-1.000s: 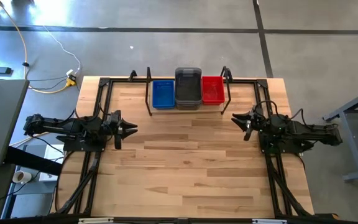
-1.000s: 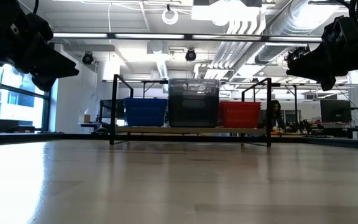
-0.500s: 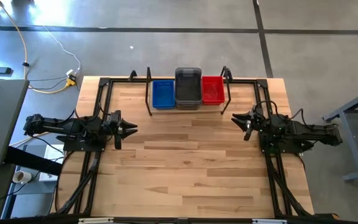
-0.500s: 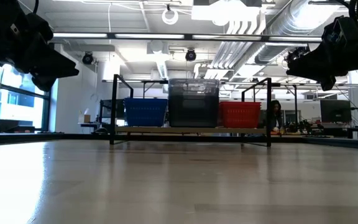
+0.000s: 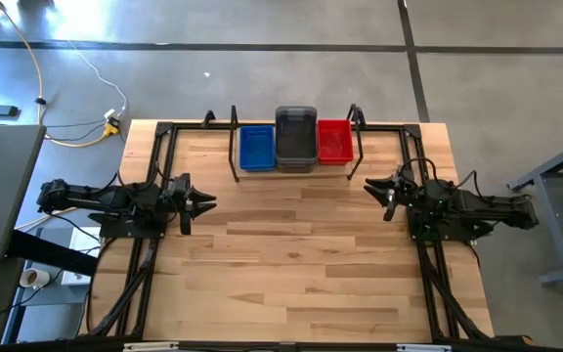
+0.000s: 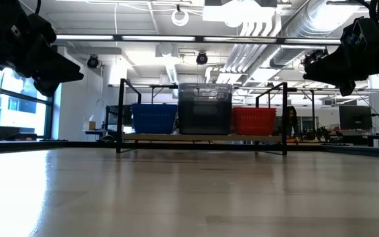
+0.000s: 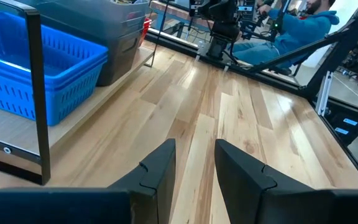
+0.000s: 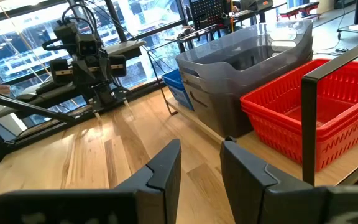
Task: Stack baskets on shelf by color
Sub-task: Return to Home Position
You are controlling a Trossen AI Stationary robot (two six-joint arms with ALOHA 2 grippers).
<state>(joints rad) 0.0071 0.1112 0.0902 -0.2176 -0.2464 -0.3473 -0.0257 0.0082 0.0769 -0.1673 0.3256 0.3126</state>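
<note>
Left gripper (image 5: 201, 203) and right gripper (image 5: 374, 194) hang empty, fingers apart, well clear of the shelf (image 6: 150, 137) and its sorted baskets (image 5: 296, 137); only homing seems to remain.

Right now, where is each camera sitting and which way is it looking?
High: above the table, looking straight down; left arm and right arm show.
Low: at tabletop height, facing the shelf; arms in the top corners.
Left wrist: on left arm, past its open jaws toward blue baskets, right arm.
Right wrist: on right arm, past its open jaws toward red baskets, left arm.
Shared: all four show the grey baskets.
</note>
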